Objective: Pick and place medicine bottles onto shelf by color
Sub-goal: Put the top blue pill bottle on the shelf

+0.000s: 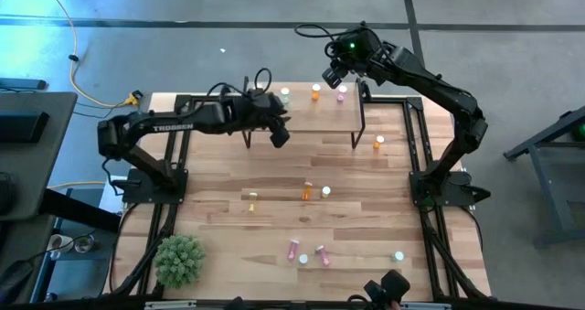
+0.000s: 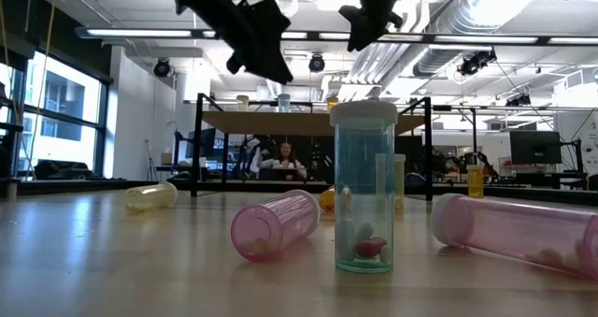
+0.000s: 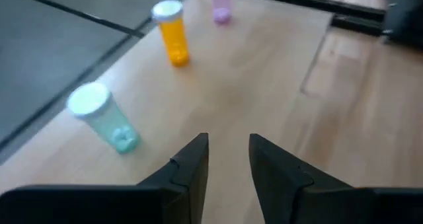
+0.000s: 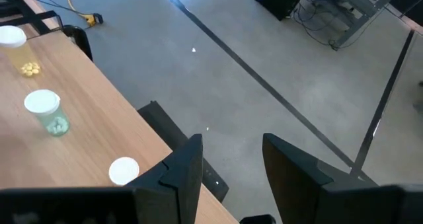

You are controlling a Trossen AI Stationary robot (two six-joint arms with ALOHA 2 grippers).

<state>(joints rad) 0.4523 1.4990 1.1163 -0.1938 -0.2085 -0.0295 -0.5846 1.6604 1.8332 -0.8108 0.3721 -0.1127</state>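
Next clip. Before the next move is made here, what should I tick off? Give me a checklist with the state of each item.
1. Left gripper empty: ok, there is a gap between its fingers and nothing in it.
2. Right gripper empty: ok, open, out past the shelf's far edge.
3. Free room on the low light-wood shelf with black legs: ok.
4. Shelf bottles upright: ok for the green white-capped bottle, orange bottle and pink bottle.
5. Colour grouping: cannot tell, only one of each.
6. All bottles shelved: not ok, several are on the tabletop, such as the lying pink bottle.
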